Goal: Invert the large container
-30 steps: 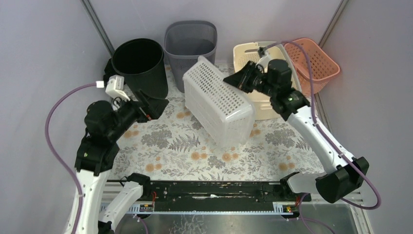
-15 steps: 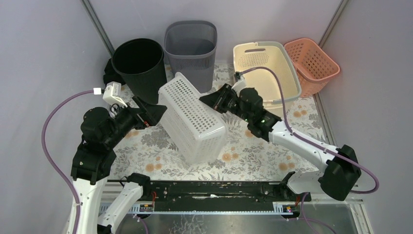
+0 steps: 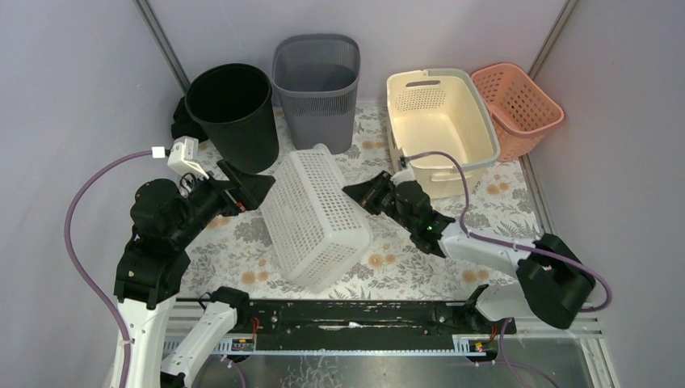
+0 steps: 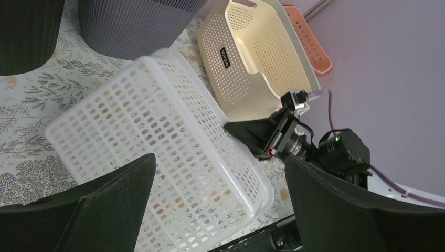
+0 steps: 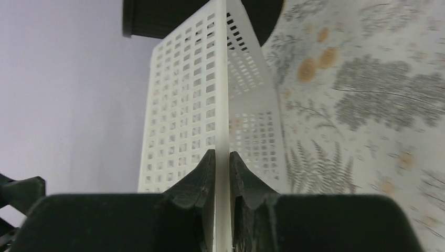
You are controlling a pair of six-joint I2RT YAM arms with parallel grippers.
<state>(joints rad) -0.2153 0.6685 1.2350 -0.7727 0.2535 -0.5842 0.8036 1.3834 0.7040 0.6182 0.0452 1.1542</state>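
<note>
The large container is a white perforated basket [image 3: 315, 218] lying tilted on the floral mat at the centre, its base facing up and to the left. It also shows in the left wrist view [image 4: 157, 142] and in the right wrist view [image 5: 194, 79]. My right gripper [image 3: 357, 194] is shut on the basket's right edge; in the right wrist view [image 5: 222, 155] both fingers pinch the thin white wall. My left gripper [image 3: 254, 184] is open and empty beside the basket's left side, and in the left wrist view [image 4: 218, 173] its fingers frame the basket without touching it.
A black bin [image 3: 230, 109] and a grey ribbed bin [image 3: 315, 81] stand at the back. A cream basket [image 3: 440, 117] and a pink basket [image 3: 517, 105] stand at the back right. Purple walls close in both sides.
My right arm has swung the white basket from the back centre down and to the left, lowering it onto the mat. The left arm has barely moved.
</note>
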